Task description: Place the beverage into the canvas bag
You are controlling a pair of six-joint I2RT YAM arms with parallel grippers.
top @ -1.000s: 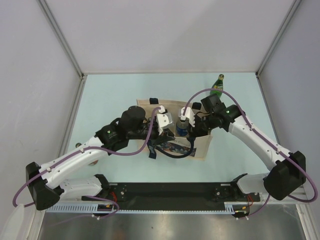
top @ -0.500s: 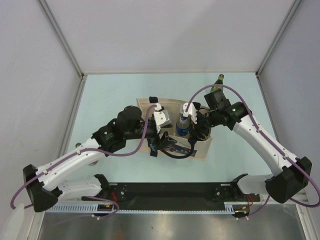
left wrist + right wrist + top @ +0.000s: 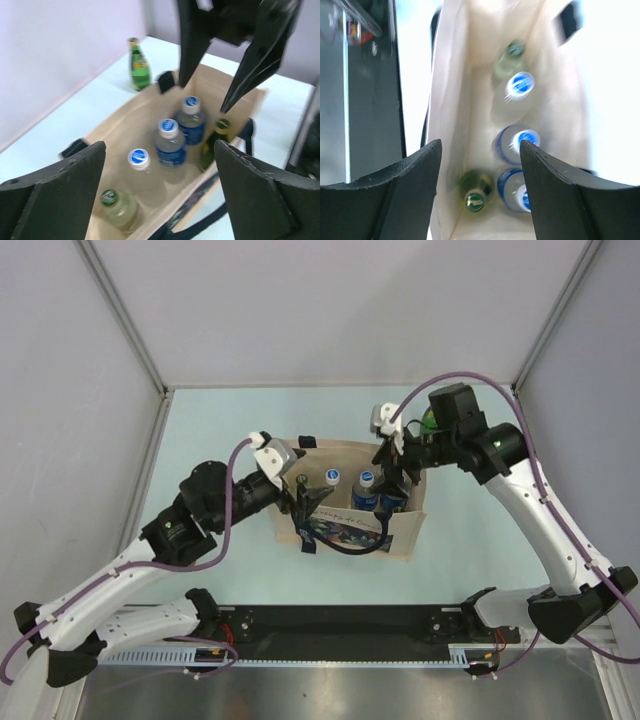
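The canvas bag (image 3: 404, 530) stands upright in mid-table, beige with navy handles. Inside it stand several beverage bottles: blue-capped water bottles (image 3: 168, 141) (image 3: 518, 142), a pale green-capped one (image 3: 113, 206) and a dark green glass bottle (image 3: 476, 195) (image 3: 215, 141) at the right end. My left gripper (image 3: 290, 478) (image 3: 160, 147) hangs open above the bag's left end, holding nothing. My right gripper (image 3: 392, 472) (image 3: 480, 145) is open above the right end, over the dark green bottle and clear of it.
Another green glass bottle (image 3: 429, 420) (image 3: 138, 65) stands on the table behind the bag, partly hidden by the right arm. One of the bag's handles (image 3: 340, 545) droops over its front. Grey walls enclose the table on three sides.
Both grippers have opened and lifted out of the bag. The left arm drew back to the left; the right arm rose toward the back.
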